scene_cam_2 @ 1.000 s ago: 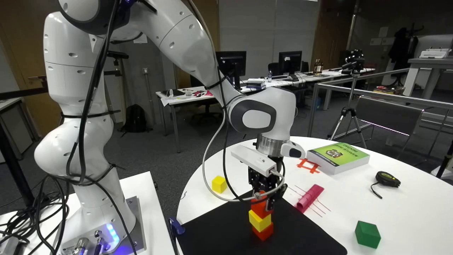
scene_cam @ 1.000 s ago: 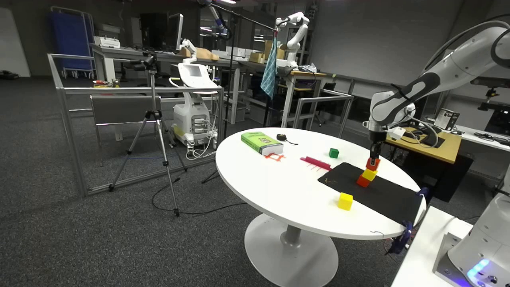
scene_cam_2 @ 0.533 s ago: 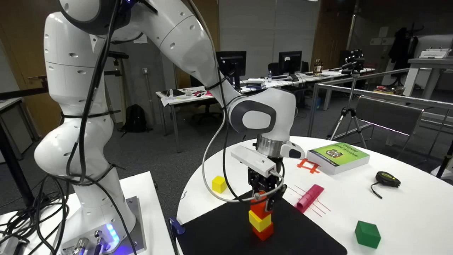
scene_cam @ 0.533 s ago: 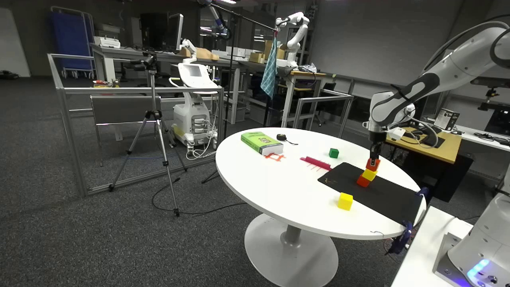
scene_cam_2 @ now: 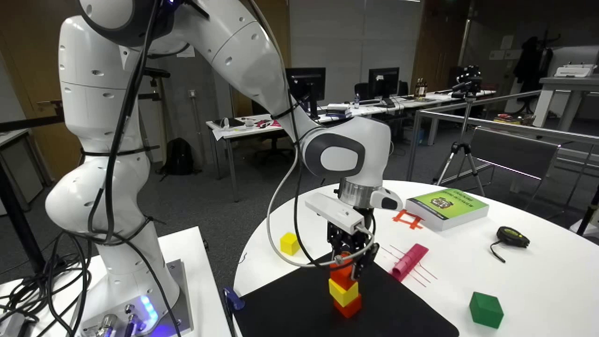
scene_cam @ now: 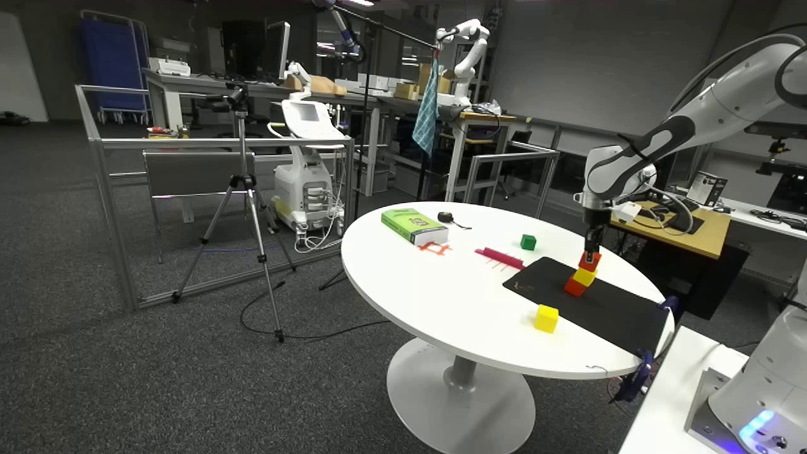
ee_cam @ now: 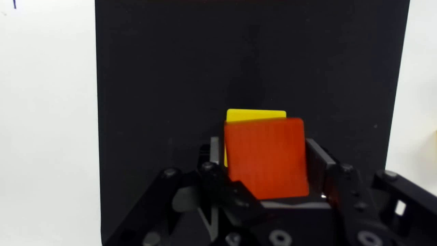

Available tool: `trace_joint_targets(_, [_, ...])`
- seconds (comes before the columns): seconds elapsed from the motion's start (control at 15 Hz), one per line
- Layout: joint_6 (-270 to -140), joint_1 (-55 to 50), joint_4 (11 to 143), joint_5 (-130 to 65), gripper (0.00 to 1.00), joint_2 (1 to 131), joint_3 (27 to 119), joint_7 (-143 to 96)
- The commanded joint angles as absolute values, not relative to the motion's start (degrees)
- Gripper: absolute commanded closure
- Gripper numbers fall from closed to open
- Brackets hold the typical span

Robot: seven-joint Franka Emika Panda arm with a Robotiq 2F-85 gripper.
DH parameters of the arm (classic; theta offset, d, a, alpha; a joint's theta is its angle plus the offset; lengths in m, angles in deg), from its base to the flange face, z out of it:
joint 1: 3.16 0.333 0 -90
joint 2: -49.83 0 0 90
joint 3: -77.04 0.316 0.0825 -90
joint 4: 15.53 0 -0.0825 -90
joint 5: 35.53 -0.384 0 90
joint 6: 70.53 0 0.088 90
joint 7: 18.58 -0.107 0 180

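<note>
A stack stands on the black mat (scene_cam_2: 281, 304): a lower red block (scene_cam_2: 348, 306), a yellow block (scene_cam_2: 343, 292) and an upper red block (scene_cam_2: 340, 277). It shows in both exterior views. My gripper (scene_cam_2: 347, 269) points down over the stack, its fingers on either side of the upper red block. In the wrist view the gripper (ee_cam: 262, 143) is open, with a gap between its left finger and the upper red block (ee_cam: 268, 160). The right finger is very near that block; I cannot tell whether it touches. The yellow block (ee_cam: 254, 114) peeks out beneath, offset. The lower red block is hidden there.
On the white round table (scene_cam: 429, 284) lie a loose yellow block (scene_cam: 546, 318), a green block (scene_cam_2: 485, 310), a magenta piece (scene_cam_2: 409, 262), a thick green book (scene_cam_2: 447, 209) and a tape measure (scene_cam_2: 512, 237). Blue clamps (scene_cam_2: 232, 298) hold the mat's edge. A cable loops beside the gripper.
In an exterior view my gripper and the upper red block have shifted very slightly to the left. The yellow and red blocks below have stayed in place.
</note>
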State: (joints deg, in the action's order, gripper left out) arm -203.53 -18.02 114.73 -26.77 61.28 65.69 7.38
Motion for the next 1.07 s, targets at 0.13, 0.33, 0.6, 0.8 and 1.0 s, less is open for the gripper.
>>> trace_joint_targets(0.13, [-202.9,-17.7,114.3,-25.7,0.00,61.4,65.6,5.0])
trace_joint_targets(0.33, [-202.9,-17.7,114.4,-25.7,0.00,61.4,65.6,4.9])
trace_joint_targets(0.6, [-202.7,-17.6,114.5,-25.8,0.00,60.8,65.7,4.9])
trace_joint_targets(0.8, [-202.1,-17.3,114.8,-25.9,0.00,59.1,66.0,5.1])
trace_joint_targets(1.0, [-200.9,-16.7,115.3,-26.8,0.00,56.2,66.5,5.5])
